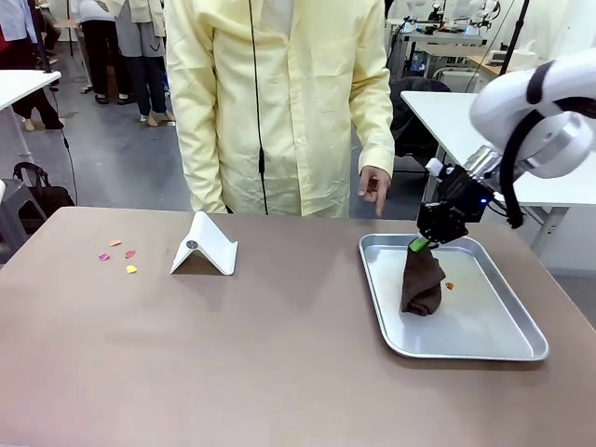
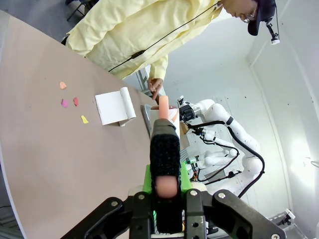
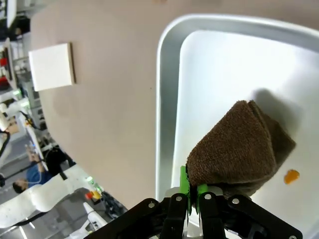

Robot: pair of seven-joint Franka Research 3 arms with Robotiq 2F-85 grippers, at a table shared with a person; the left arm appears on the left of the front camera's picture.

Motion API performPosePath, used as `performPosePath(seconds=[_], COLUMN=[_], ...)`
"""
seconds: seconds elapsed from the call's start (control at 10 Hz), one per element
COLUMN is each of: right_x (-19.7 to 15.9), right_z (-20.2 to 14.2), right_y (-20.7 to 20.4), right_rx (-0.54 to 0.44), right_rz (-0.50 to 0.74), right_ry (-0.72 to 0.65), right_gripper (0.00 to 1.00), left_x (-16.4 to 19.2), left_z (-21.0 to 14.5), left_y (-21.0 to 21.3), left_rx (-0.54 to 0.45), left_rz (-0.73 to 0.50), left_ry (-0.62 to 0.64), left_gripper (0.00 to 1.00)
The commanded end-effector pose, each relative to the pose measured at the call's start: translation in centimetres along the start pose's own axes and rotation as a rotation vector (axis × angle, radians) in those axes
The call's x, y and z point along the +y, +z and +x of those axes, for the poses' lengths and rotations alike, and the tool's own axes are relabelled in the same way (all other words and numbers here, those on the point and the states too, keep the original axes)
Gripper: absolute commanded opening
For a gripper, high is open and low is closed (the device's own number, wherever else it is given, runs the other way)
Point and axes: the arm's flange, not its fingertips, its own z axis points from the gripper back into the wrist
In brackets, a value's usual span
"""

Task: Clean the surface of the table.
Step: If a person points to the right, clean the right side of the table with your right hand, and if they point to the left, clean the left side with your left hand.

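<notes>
L claw [image 2: 164,186], facing out over the counter [image 1: 233,372], is clamped on a black pink-tipped tool [image 2: 165,149], prob. a brush. Further in, R claw [image 1: 421,244], arm angled down from the right, pinches a brown cloth [image 1: 422,284] by its top, bottom resting in the metal tray [image 1: 466,354]. Step: wiping the tray with the cloth, I'd say. Next: lower the cloth, press it down in the tray.
</notes>
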Motion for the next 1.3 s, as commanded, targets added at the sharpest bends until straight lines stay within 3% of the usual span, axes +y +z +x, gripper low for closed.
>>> performPosePath(seconds=[0.0, 0.3, 0.9, 1.2], right_x=[1.1, 1.5, 0.0, -1.5], right_z=[1.7, 1.8, -0.5, -2.0], right_y=[-1.0, -3.4, -5.3, -6.0], right_rx=[0.06, 0.189, 0.21, 0.212], right_rz=[-0.073, -0.22, -0.423, -0.447], right_ry=[-0.006, -0.001, 0.12, 0.145], right_gripper=[0.06, 0.06, 0.06, 0.06], left_x=[-0.5, -0.5, -0.5, -0.5], left_z=[-0.2, -0.2, -0.2, -0.2], left_y=[-0.2, -0.2, -0.2, -0.2], left_rx=[-0.013, -0.013, -0.013, -0.013], left_rz=[-0.02, -0.02, -0.02, -0.02], left_ry=[-0.012, -0.012, -0.012, -0.012], left_gripper=[0.22, 0.22, 0.22, 0.22])
